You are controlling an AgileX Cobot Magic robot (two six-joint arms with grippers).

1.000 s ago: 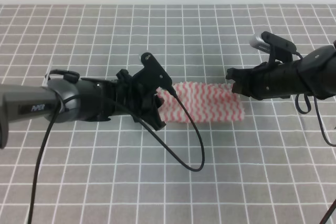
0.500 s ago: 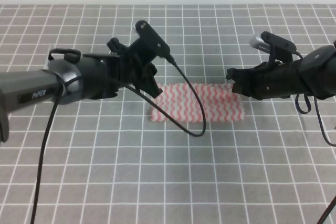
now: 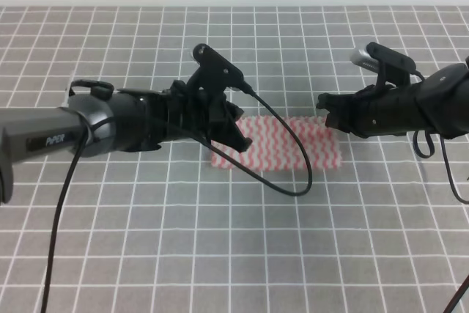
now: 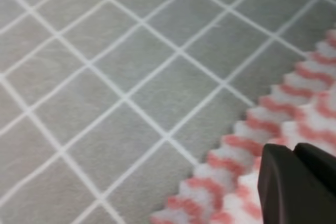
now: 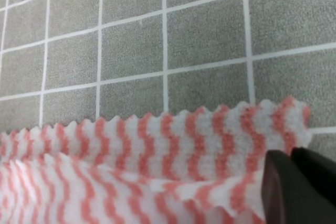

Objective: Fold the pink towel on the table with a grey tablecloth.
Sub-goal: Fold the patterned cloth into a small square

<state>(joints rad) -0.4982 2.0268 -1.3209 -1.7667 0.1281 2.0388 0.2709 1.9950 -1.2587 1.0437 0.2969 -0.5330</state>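
Lying mid-table, the pink towel [image 3: 282, 144] spreads flat on the grey tablecloth [image 3: 220, 254]; left gripper [image 3: 233, 135] and right gripper [image 3: 322, 111] both show fingers pressed together, over opposite towel ends.

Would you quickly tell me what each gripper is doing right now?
Left gripper: shut, over the towel; a grasp cannot be told.
Right gripper: shut at the towel's corner; a grasp cannot be told.
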